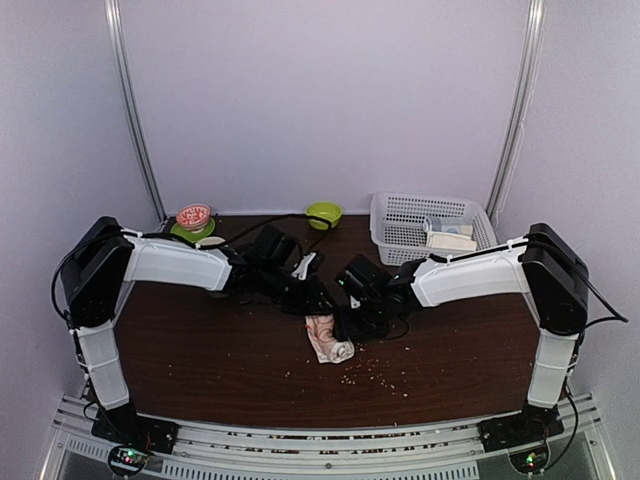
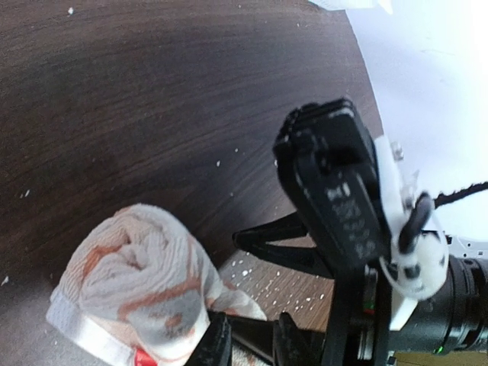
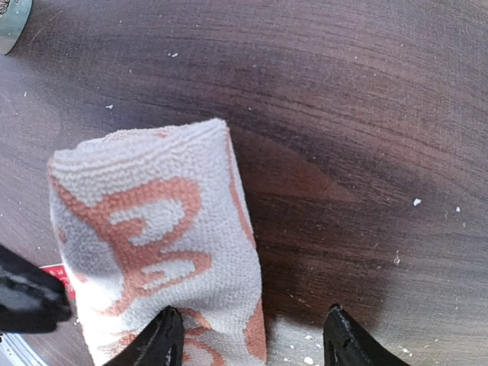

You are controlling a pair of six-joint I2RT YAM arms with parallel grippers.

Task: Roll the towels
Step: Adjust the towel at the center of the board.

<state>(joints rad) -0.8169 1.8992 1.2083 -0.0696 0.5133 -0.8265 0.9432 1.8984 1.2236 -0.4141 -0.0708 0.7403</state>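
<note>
Well, crumbs (image 1: 372,378): scattered on the table (image 1: 200,360) nearest me, just in front of the work.
Towel (image 1: 331,341): mid-table, a white-and-orange roll lying on the wood with one end pointing roughly toward me.
Left gripper (image 2: 248,343): right against the roll. Its fingers stand a little apart and the cloth's edge touches one of them. I see nothing pinched between them.
Right gripper (image 3: 255,343): just beside the roll on the other side. Its fingers are wide apart, one over the towel's corner and the other over bare wood.
Step in hand: I judge this towel is rolled or very nearly so, and the left gripper is closing while the right stands open.
Next move: I'd lift both straight up and clear. Dragging the outer flap could unwind the roll. Then I'd look for another towel.
Left wrist view alone: shows the roll's spiral end, which looks snugly wound, and the right gripper's body close by.
Right wrist view alone: shows the roll's outer face with its orange pattern lying flat.
Top view alone: shows the far things.
Basket (image 1: 430,222): back right, with pale folded pieces (image 1: 450,238) inside. I cannot tell whether they are towels.
Green bowl (image 1: 323,213): at the back edge.
Green plate (image 1: 192,230): back left, carrying a reddish dish.
</note>
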